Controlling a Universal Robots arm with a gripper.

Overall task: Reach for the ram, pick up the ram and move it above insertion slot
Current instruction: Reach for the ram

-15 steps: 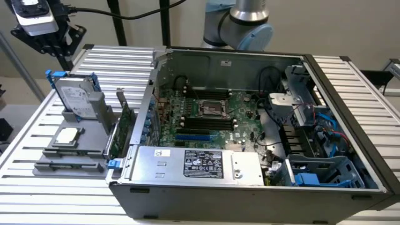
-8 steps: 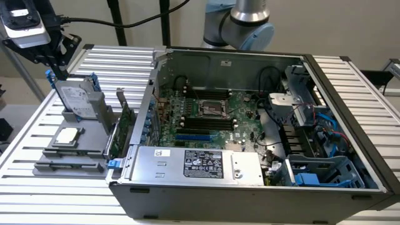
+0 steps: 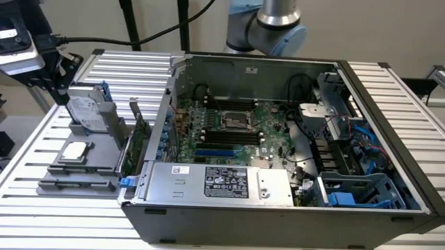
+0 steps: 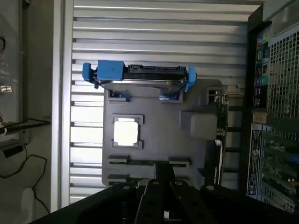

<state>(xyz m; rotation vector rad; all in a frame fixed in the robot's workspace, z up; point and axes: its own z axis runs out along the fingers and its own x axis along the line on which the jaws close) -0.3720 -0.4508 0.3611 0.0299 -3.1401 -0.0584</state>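
My gripper (image 3: 53,87) hangs shut and empty above the middle of a grey parts holder (image 3: 104,156), at the exterior view's left. In the wrist view its closed fingers (image 4: 154,198) point over the holder (image 4: 159,140). A thin strip (image 4: 149,162) stands edge-on in a holder slot just ahead of the fingertips; it looks like the ram (image 3: 78,170), though its green face is hidden. The black insertion slots (image 3: 230,136) lie on the motherboard inside the open computer case (image 3: 278,208).
The holder also carries a hard drive in a blue bracket (image 4: 140,74), a square processor (image 4: 127,131) and a tall green expansion card near the case wall. A ribbed metal table (image 3: 41,208) lies underneath. The arm's base (image 3: 274,26) stands behind the case.
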